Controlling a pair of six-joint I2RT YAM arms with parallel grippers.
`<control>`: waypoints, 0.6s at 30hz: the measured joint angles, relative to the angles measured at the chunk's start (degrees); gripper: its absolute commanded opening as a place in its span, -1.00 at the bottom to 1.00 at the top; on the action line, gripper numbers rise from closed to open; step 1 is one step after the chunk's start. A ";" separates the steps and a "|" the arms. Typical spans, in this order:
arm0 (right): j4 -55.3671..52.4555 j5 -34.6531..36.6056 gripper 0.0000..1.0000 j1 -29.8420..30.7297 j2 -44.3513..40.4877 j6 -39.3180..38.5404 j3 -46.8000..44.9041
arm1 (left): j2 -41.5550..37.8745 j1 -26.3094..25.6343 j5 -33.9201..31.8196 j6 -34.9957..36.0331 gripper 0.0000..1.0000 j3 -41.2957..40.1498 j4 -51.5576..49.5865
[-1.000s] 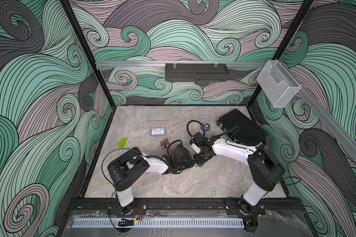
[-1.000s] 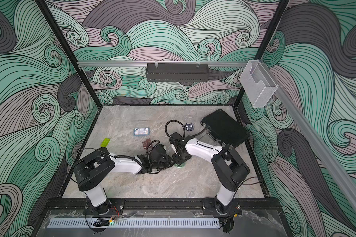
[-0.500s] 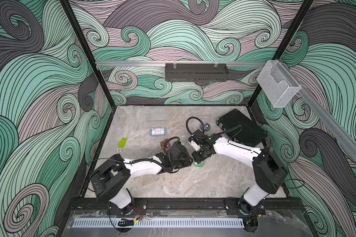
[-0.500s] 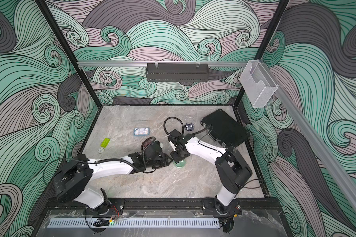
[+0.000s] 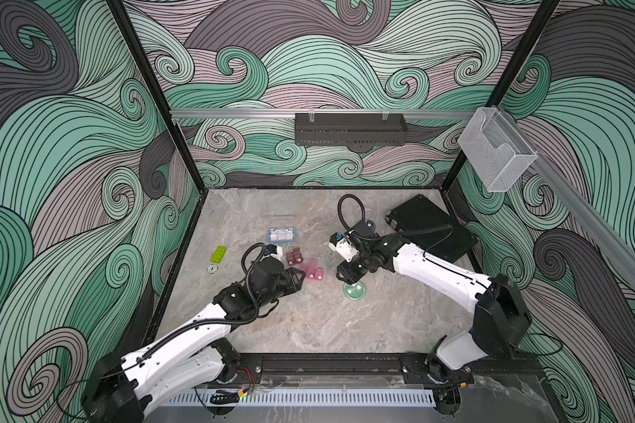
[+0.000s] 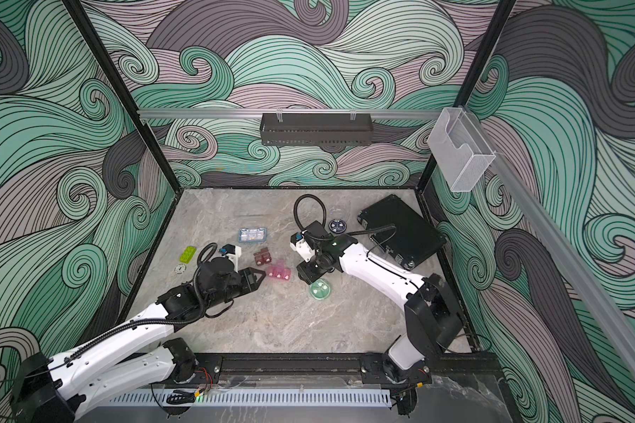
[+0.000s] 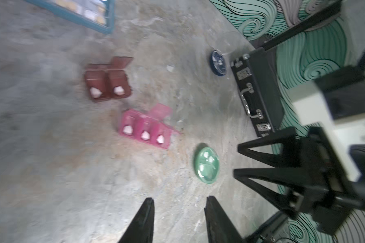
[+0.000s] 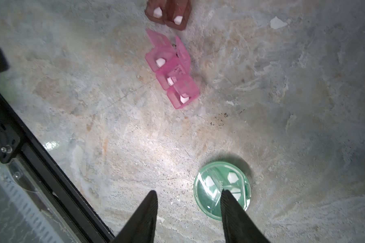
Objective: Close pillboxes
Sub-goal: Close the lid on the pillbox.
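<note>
1. Over the past second the left arm has drawn back toward its base. This has carried the left end effector [image 5: 303,279] away from the right one and uncovered the pink three-cell pillbox [image 5: 313,273]. The right end effector [image 5: 349,279] has risen somewhat.
2. The left end effector's jaws stand moderately apart with nothing between them. The pink pillbox lies just ahead of its tips on the marbled surface [image 5: 308,329]. The brown two-cell pillbox [image 5: 294,256] sits a little beyond that, off to one side.
3. The right end effector is also partly spread and empty, pointing down. The round green pillbox [image 8: 221,189] sits just beneath it. In the wrist view one finger crosses over the box's rim, and it cannot be told whether they touch.
4. Likely done: the green pillbox has a clear cover over its white pills and looks closed.
5. Still to do: the pink pillbox's three flaps are raised or leaning, and both brown flaps stand up. The round dark blue pillbox [image 6: 337,226], well behind the right end effector, appears open, with a clear round lid [image 6: 337,211] lying beside it.
6. The pale blue pillbox [image 5: 281,234] lies beyond the brown one. Its lid state is too small to tell.
</note>
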 measured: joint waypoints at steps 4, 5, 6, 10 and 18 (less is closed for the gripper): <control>2.29 -2.58 -0.14 0.07 3.10 0.28 2.69 | 0.59 5.68 2.71 1.49 -0.28 -2.89 -0.13; 2.75 -2.91 -0.16 0.09 4.04 0.44 3.23 | 1.44 6.64 3.43 1.77 -0.28 -3.19 0.07; 3.30 -3.17 -0.17 0.15 4.94 0.74 3.65 | 2.84 7.80 4.37 2.21 -0.30 -3.41 0.52; 4.42 -4.02 -0.27 0.28 7.80 1.68 4.96 | 8.79 11.47 7.80 3.63 -0.34 -3.50 3.63; 6.05 -4.37 -0.37 0.37 12.96 2.71 8.48 | 22.60 14.86 14.29 6.80 -0.36 0.96 7.26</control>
